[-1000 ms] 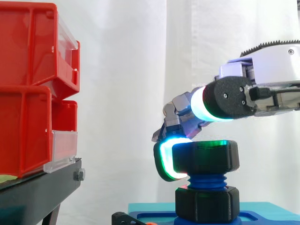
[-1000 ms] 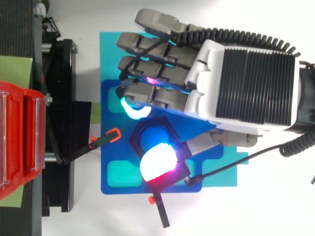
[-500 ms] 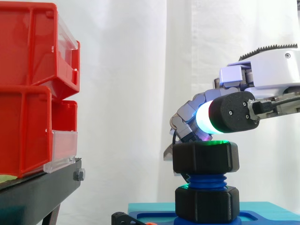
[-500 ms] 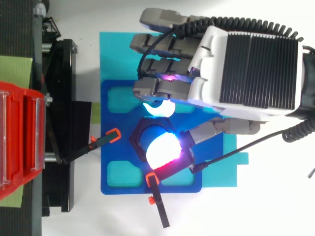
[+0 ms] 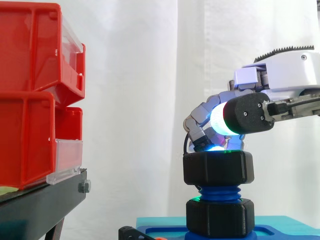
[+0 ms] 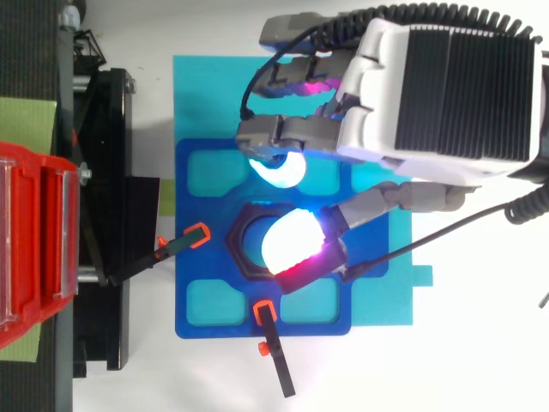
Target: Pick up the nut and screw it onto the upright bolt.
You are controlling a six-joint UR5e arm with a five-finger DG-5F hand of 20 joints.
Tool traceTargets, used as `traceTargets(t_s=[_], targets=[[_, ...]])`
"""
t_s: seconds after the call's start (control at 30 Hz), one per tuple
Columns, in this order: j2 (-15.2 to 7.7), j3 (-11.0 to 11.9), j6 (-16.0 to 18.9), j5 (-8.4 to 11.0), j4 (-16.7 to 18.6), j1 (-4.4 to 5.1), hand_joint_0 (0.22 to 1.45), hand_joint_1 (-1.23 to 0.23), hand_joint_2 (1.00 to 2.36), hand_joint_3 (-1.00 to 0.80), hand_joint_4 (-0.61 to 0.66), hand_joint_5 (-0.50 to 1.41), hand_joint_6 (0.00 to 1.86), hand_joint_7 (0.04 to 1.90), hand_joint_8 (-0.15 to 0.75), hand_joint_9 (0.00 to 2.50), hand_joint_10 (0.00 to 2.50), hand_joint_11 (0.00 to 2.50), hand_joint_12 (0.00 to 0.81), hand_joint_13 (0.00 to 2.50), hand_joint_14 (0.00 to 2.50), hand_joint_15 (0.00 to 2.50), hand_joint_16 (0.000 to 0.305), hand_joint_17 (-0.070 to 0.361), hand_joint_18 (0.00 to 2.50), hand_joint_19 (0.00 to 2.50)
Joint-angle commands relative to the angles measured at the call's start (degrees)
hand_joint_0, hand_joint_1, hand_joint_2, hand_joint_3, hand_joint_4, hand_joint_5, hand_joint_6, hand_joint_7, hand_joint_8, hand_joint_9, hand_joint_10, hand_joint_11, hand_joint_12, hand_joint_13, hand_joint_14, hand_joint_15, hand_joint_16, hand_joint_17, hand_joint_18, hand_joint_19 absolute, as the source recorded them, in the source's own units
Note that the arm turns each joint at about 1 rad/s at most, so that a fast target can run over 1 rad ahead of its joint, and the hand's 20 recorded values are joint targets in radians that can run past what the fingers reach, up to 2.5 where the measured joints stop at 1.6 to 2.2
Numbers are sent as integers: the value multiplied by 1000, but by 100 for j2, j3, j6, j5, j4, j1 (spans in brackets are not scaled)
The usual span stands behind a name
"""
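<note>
The hand [image 5: 247, 116] hovers with its fingers curled and gripping nothing. One pad [image 5: 207, 145] is at the top rim of the nut [image 5: 217, 167], which sits on the upper threads of the bolt [image 5: 220, 191]. If the pads slide over the top, the nut may stay unturned, and an off-centre push could cross-thread it.

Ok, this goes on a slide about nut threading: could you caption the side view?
Hand, fingers curled, hovers over the black nut sitting on the thread of the upright blue bolt.
</note>
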Motion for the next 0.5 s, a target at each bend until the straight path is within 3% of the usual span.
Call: traceTargets(t_s=[0.0, 0.1, 0.3, 0.47], targets=[[115, 20, -88, -38, -163, -71, 510, -183, 1000, -500, 52, 63, 512, 1473, 216, 1340, 0, 33, 183, 770, 0, 0, 22, 50, 479, 0], [176, 29, -167, -38, -242, -106, 505, -160, 1000, -500, 86, 35, 503, 1423, 230, 1295, 3, 55, 208, 736, 0, 0, 25, 56, 425, 0], [176, 82, -193, -47, -242, -141, 497, -141, 1000, -500, 242, -48, 505, 1072, 236, 1109, 0, 9, 247, 624, 0, 0, 30, 68, 333, 0], [159, 82, -219, -266, -75, -106, 487, -125, 1000, -500, 255, -98, 503, 870, 226, 959, 0, 0, 271, 517, 0, 0, 36, 81, 254, 0]])
